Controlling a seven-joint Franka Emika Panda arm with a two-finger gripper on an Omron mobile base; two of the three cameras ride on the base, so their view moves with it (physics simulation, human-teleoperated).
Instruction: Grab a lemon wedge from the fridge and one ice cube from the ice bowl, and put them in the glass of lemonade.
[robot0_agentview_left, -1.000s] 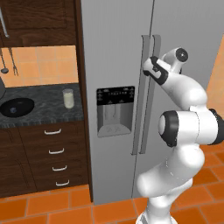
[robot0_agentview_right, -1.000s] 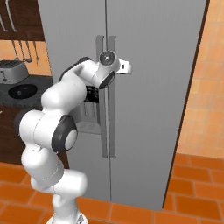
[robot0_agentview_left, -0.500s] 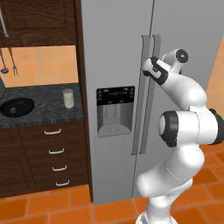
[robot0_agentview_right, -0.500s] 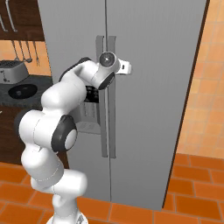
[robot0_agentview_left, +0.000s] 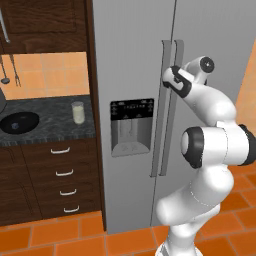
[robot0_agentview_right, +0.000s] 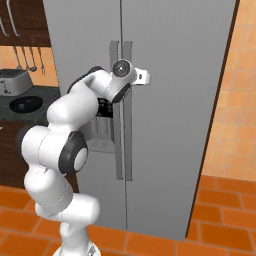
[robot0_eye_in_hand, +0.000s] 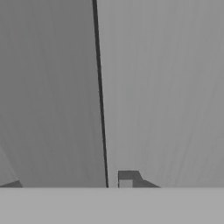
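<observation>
- Fridge (robot0_agentview_left: 130, 60) is shut, so the lemon wedge is likely inside, hidden.
- Tool (robot0_agentview_left: 168, 83) sits at the right handle (robot0_agentview_left: 176, 65); I cannot tell if it grips the bar yet.
- Squeeze the bar firmly, then pull straight back, slowly.
- Glass (robot0_agentview_left: 78, 112) and bowl (robot0_agentview_left: 20, 121) wait on the surface (robot0_agentview_left: 50, 131).

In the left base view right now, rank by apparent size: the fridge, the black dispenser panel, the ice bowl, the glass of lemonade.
1. fridge
2. dispenser panel
3. ice bowl, partly cut off at the left edge
4. glass of lemonade
</observation>
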